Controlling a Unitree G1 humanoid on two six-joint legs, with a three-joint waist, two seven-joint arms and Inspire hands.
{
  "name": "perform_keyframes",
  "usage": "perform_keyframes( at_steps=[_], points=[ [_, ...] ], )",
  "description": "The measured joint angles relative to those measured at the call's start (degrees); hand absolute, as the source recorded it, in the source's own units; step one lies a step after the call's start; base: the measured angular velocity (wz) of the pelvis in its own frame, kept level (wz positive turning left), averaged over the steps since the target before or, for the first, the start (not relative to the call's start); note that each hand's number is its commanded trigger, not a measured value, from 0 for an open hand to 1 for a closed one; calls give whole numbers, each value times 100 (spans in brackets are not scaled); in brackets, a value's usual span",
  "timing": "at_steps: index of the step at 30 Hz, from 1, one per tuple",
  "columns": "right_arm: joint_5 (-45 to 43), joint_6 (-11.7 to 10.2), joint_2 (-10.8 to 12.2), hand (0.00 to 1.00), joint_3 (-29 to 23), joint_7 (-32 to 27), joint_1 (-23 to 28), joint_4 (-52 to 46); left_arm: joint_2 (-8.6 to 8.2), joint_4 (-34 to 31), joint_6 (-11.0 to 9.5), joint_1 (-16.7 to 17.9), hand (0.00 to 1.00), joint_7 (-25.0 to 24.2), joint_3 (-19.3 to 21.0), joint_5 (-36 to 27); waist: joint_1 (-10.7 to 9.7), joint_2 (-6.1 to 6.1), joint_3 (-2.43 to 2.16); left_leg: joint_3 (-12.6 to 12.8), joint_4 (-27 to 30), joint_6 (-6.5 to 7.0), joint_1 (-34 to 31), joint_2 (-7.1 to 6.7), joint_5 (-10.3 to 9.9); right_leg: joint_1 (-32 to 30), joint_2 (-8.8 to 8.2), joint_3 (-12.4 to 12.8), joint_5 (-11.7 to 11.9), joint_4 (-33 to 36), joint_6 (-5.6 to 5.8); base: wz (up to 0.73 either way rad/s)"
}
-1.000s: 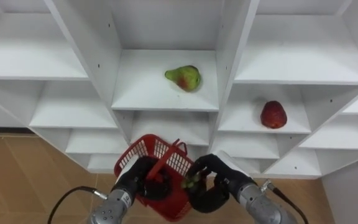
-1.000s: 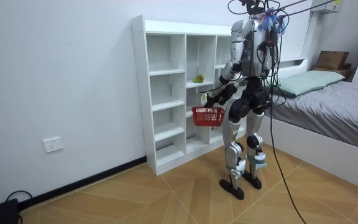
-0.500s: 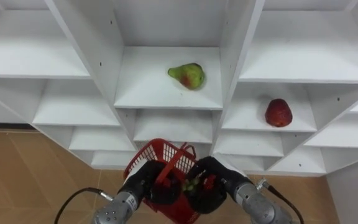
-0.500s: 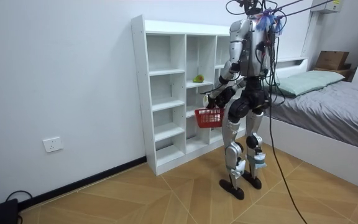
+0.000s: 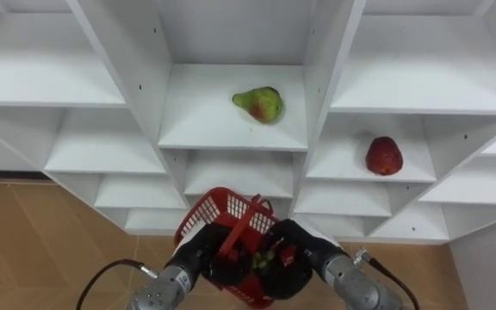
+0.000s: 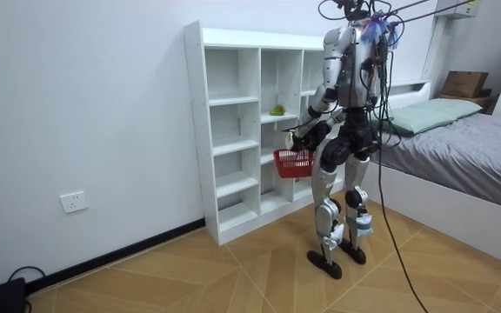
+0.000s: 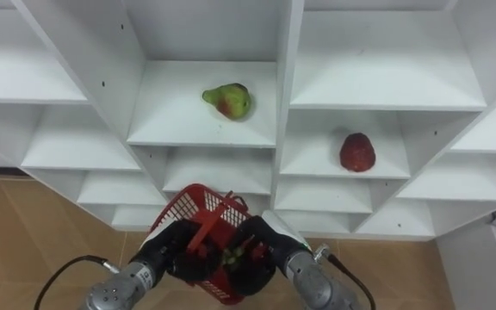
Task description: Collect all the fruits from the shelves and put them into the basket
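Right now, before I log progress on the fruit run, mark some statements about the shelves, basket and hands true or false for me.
The pear lies on a shelf in the middle column. True.
The red apple is in the basket. False: it lies on a lower shelf further right.
The left hand holds the red basket. True.
The basket stands on the floor. False: it is held up in the air.
The right hand reaches for the pear. False: it is down at the basket.
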Motion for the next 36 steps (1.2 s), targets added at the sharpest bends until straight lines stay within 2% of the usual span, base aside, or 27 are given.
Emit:
perform_keyframes(
  at_steps=[7, 8, 28, 36],
  points=[
    [0, 0, 0, 100, 0, 35, 0, 0, 6, 0, 0, 1, 100, -6, -6, 0, 2, -16, -7, 2, 1, 0, 1, -3, 10, 2, -8, 1, 0, 0, 0, 0],
    [0, 0, 0, 0, 0, 35, 0, 0, 6, 0, 0, 1, 100, -6, -7, 0, 1, -16, -7, 2, 1, 0, 1, -3, 10, 2, -8, 1, 0, 0, 0, 0],
    [-4, 0, -7, 0, 44, 58, 6, 8, 2, 108, 6, 9, 100, -19, -110, 2, -9, -21, -9, -5, 10, 3, 37, -5, 11, 57, 0, 3, 0, 5, 0, 0],
    [70, 0, 1, 0, 49, 65, 13, 6, 7, 305, 7, 30, 100, -49, -108, 11, 5, -75, -44, -4, 4, 2, 43, -2, 12, 58, 5, 17, -1, 4, 1, 0]
  ],
)
